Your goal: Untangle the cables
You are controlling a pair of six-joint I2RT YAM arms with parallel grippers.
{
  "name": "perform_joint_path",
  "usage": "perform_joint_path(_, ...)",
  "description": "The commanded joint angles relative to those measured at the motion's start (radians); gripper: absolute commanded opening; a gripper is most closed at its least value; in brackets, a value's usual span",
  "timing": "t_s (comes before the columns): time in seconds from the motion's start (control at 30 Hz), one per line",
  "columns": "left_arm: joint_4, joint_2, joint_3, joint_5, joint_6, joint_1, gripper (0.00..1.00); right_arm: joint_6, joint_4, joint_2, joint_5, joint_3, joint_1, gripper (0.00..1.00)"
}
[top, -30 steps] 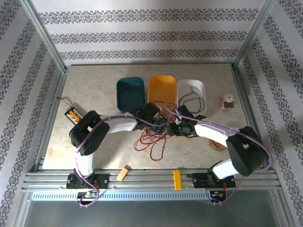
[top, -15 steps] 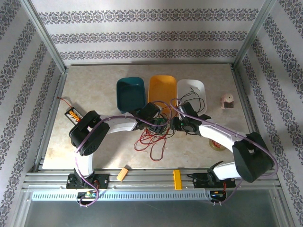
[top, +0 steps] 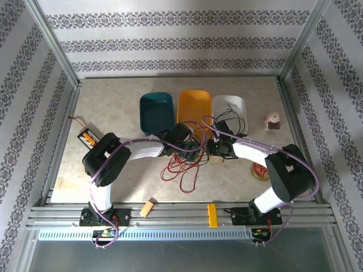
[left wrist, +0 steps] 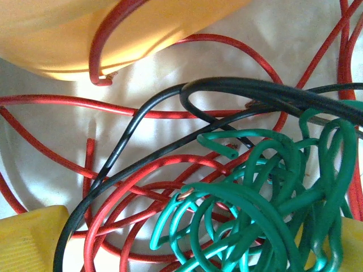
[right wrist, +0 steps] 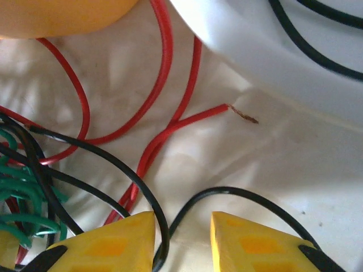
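- The cables (top: 182, 168) lie in one tangle at the middle of the worktop (top: 113, 113), just at 6 o'clock of the orange bin (top: 194, 105).
- The tangle's long axis runs from 12 to 6 o'clock, and its red loops trail toward 6 o'clock.
- A loose black strand (top: 229, 117) curls inside the white bin (top: 227, 99), at 1 o'clock of the tangle.
- The left end effector (left wrist: 187, 243) is released and spread wide, grasping nothing. Its yellow tips sit at 7 and 5 o'clock in the left wrist view, either side of the green knot (left wrist: 272, 221).
- A green cut end (left wrist: 231, 152) sticks out of that knot and points toward 3 o'clock.
- The right end effector (right wrist: 182, 241) has its pads a narrow gap apart.
- A black cable (right wrist: 152, 212) runs through this gap from 6 toward 10 o'clock. It lies against the pad at 7 o'clock and is not pinched from both sides.
- In the right wrist view, a red cable's bare tip (right wrist: 244, 117) points toward 4 o'clock, close to the white bin's rim.
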Motion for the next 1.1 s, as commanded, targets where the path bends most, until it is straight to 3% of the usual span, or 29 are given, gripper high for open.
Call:
perform_joint_path(0.0,-0.115,0.004,-0.040,-0.014,-0.001,0.017,0.99,0.024,0.029,0.030,-0.019,0.033,-0.004,0.30)
perform_joint_path(0.1,-0.116,0.005,-0.040,-0.014,-0.001,0.017,0.99,0.034,0.036,0.052,-0.031,0.045,0.002,0.26)
perform_joint_path(0.2,-0.117,0.004,-0.040,-0.017,-0.001,0.017,0.99,0.034,0.033,0.063,-0.030,0.055,0.008,0.15)
perform_joint_path(0.37,-0.116,-0.003,-0.047,-0.025,-0.004,0.017,0.99,0.050,0.010,-0.005,0.053,0.022,-0.002,0.05)
perform_joint_path(0.73,-0.120,0.007,-0.037,-0.020,-0.005,0.017,0.99,0.153,-0.077,-0.505,0.419,-0.166,-0.100,0.04)
perform_joint_path(1.07,-0.124,0.006,-0.039,-0.031,-0.011,0.017,0.99,0.071,-0.237,-0.856,0.643,-0.124,-0.265,0.01)
